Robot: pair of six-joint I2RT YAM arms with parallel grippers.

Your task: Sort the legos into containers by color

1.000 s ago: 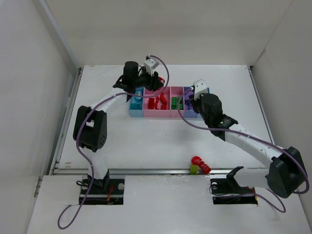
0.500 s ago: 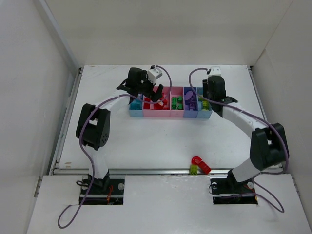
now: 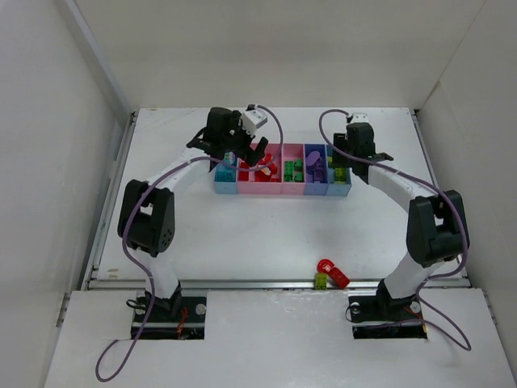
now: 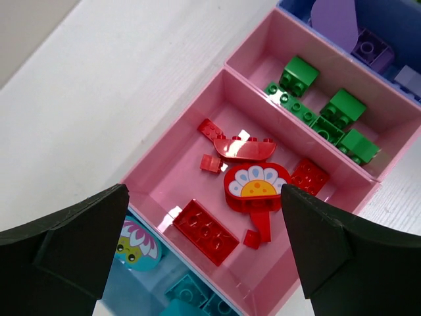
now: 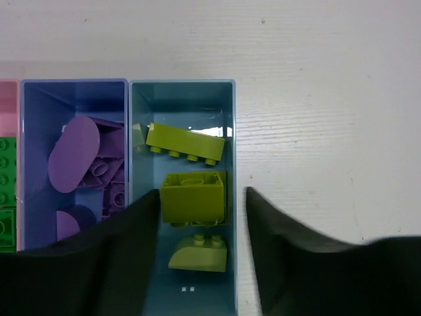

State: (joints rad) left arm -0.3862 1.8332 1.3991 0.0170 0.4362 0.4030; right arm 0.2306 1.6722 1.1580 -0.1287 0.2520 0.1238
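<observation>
The containers (image 3: 266, 191) form a row of joined bins at mid-table. My left gripper (image 4: 204, 245) hangs open over the wide pink bin (image 4: 164, 178), which holds red legos: a flower piece (image 4: 255, 187), a flat brick (image 4: 205, 232) and small bits. Green legos (image 4: 322, 108) lie in the neighbouring pink bin. My right gripper (image 5: 200, 247) is over the light blue end bin (image 5: 227, 112). Its jaws are apart around a yellow-green brick (image 5: 193, 197), and the right finger (image 5: 296, 257) is clear of it. Two more yellow-green legos (image 5: 184, 145) lie there. Purple legos (image 5: 74, 155) fill the purple-blue bin.
A red piece (image 3: 331, 272) and a small yellow-green brick (image 3: 321, 280) lie near the table's front edge, between the arm bases. Teal bricks (image 4: 187, 293) and a teal flower piece (image 4: 135, 240) sit in the left end bin. White walls enclose the table on three sides.
My left gripper has opened over the wide pink bin. My right arm swung to the right end bin and its jaws have widened off the yellow-green brick.
</observation>
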